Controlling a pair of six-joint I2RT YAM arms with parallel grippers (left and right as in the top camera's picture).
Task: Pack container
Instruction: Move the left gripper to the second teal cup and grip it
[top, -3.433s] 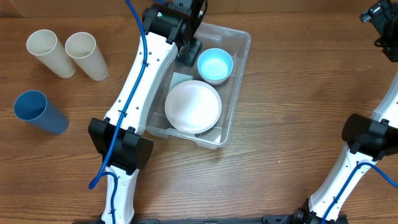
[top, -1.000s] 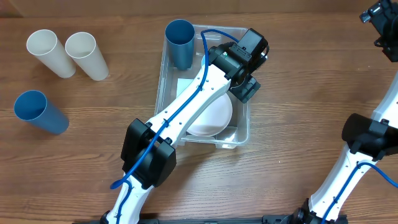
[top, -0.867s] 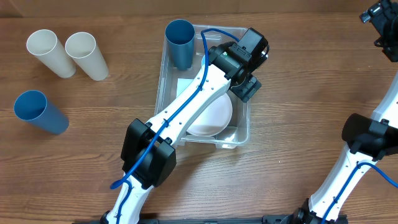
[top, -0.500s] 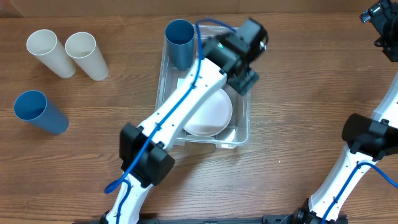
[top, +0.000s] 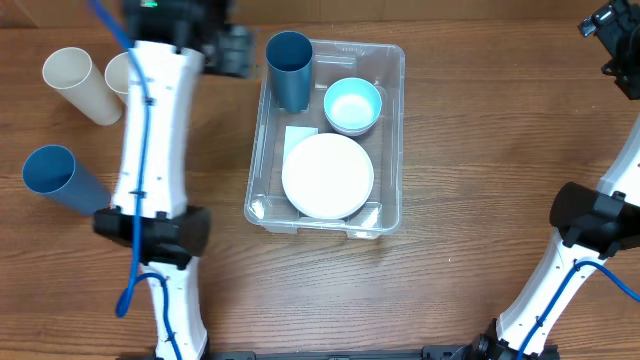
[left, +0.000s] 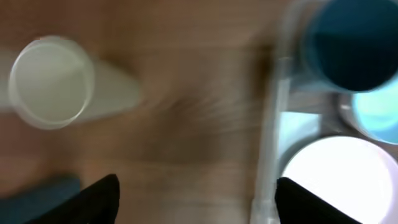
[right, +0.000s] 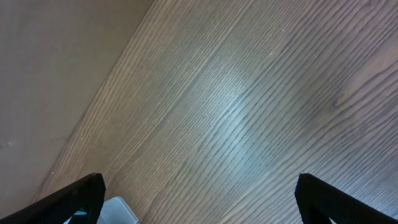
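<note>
The container (top: 396, 150) sits in the middle of the table (top: 480, 120), close to the far edge, with its long sides running from the far edge towards the near one. A dark blue cup (top: 290, 68) stands in its far left corner. A light blue bowl (top: 352, 104) is in the far right corner, just beside the cup. A white plate (top: 327, 177) fills most of the near half. A white label (top: 298, 138) shows on the bottom between the cup and the plate, partly under the plate's rim.

The left end effector (left: 198, 186) is just outside the container's left wall, near the far edge. Its wrist view is blurred, but the two fingers (left: 102, 198) stand wide apart with only bare wood between them, so it is released and grasping nothing.

Two cream cups (top: 78, 84) are side by side near the far left corner of the table, and the left arm partly covers the one nearer the container. A second blue cup (top: 62, 180) is by the left edge, nearer than the cream pair.

The right end effector (right: 199, 180) is at the far right corner, well apart from the container. It is released, with its fingers spread over bare table.
</note>
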